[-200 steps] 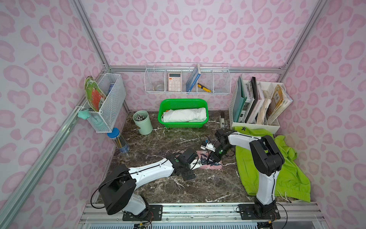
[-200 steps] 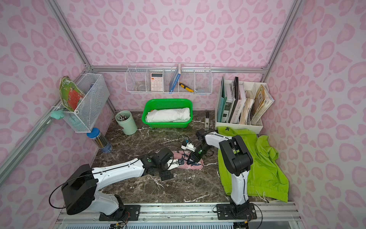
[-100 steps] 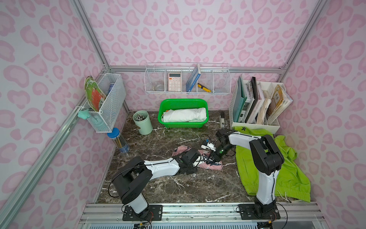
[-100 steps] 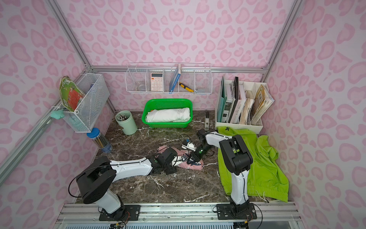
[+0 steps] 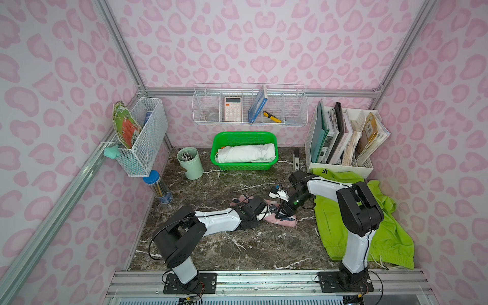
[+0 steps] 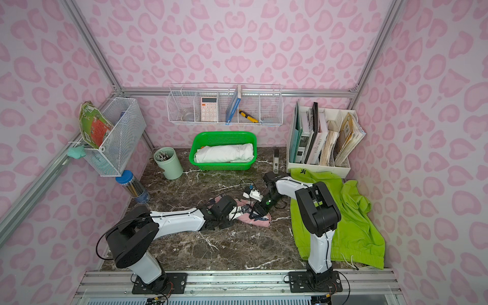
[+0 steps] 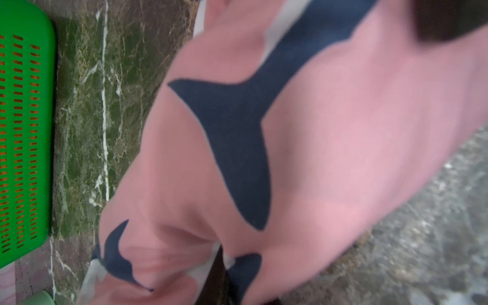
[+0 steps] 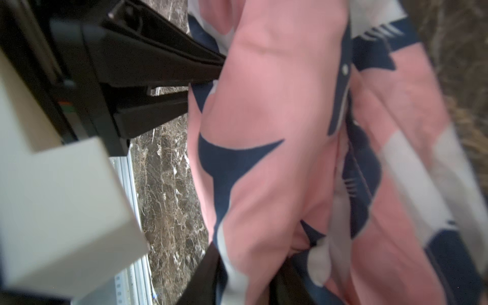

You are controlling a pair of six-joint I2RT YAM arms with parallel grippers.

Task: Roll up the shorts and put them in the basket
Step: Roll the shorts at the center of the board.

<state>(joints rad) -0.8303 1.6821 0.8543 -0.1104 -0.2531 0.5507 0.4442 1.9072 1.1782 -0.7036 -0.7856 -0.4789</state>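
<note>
Pink shorts (image 5: 286,223): mostly covered from above; blurred up close.
Green shorts (image 5: 390,237): part behind right arm (image 5: 356,211).
Basket (image 7: 23,132): cut off in left wrist view.

Both top views are bright and evenly lit from above, with soft shadows on the dark veined marble tabletop (image 5: 237,245) under the white-and-black robot arms (image 5: 219,220). The wide lens splays the aluminium frame posts (image 5: 119,45) outward. In the left wrist view the pink shark-print cloth shorts (image 7: 317,158) against the left gripper (image 5: 268,210) blur badly. The green perforated plastic basket (image 7: 23,132) farther from it is sharper.
</note>
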